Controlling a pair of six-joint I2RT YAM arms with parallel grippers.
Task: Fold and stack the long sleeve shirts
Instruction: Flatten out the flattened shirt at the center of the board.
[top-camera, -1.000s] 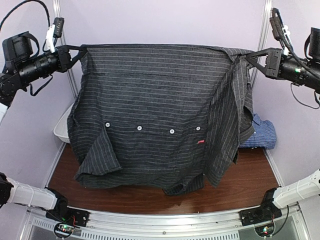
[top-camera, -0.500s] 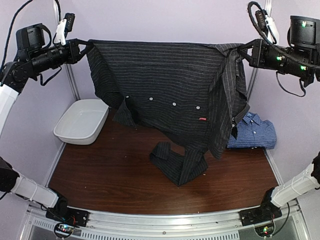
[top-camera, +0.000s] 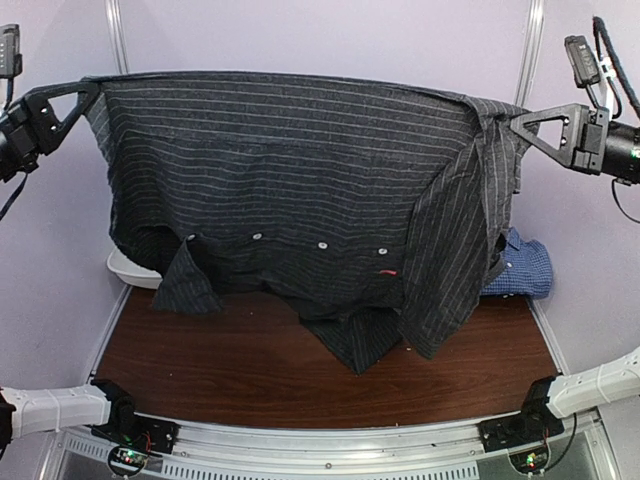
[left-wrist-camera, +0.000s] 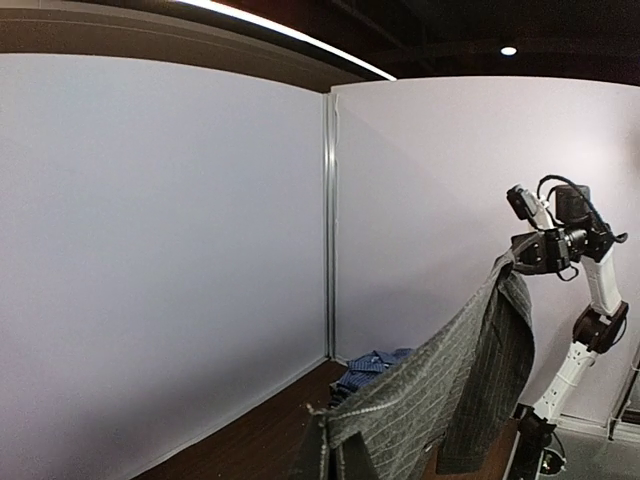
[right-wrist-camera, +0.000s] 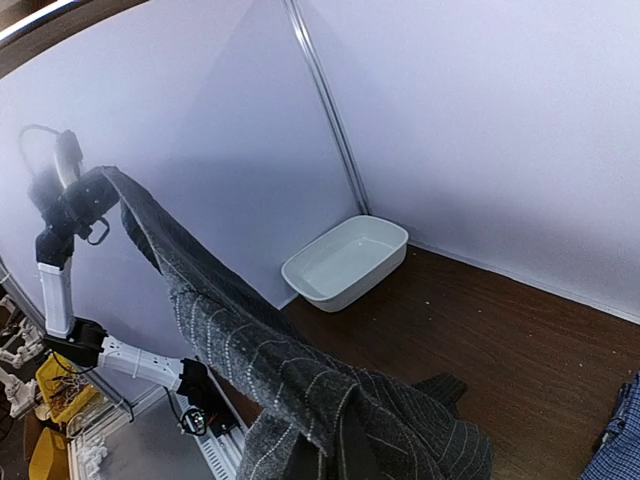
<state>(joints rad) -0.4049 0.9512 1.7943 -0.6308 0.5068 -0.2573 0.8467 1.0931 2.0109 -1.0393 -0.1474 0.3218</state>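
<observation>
The black pinstriped shirt (top-camera: 290, 190) hangs spread wide in the air between both grippers, its top edge pulled taut. My left gripper (top-camera: 88, 88) is shut on its upper left corner, and my right gripper (top-camera: 520, 120) is shut on its upper right corner, where cloth bunches and a sleeve dangles. In the left wrist view the jaws (left-wrist-camera: 335, 455) pinch the striped cloth (left-wrist-camera: 450, 390). The right wrist view shows its jaws (right-wrist-camera: 330, 450) buried in gathered cloth (right-wrist-camera: 240, 340). The blue check shirt (top-camera: 520, 268) lies folded on the table at the far right.
A white tub (right-wrist-camera: 345, 262) stands at the table's far left corner, mostly hidden behind the hanging shirt in the top view, where only its rim (top-camera: 125, 265) shows. The dark wooden table (top-camera: 240, 360) lies below the shirt's hem. Pale walls close in the back and both sides.
The left arm has risen and both arms have spread apart, pulling the black shirt wider and tauter. Its lower end has lifted off the table. The tub is hidden again behind the cloth.
</observation>
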